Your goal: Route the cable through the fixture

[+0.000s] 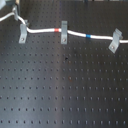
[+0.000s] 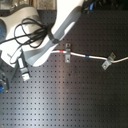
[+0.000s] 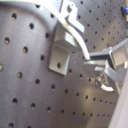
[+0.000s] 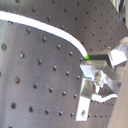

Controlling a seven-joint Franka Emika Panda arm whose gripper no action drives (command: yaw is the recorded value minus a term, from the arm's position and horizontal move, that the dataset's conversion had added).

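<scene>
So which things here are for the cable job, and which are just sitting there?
For the job:
white cable
fixture, the leftmost clip in the first exterior view

Just there:
middle clip
right clip
black board
black wires by the arm

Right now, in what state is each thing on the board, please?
cable: held at its left end by the gripper, passing all three clips.
fixture: upright, cable at its top; whether it is seated is unclear.
middle clip: upright, cable passing it.
right clip: leaning, cable passing it.
gripper: shut on the cable.
</scene>
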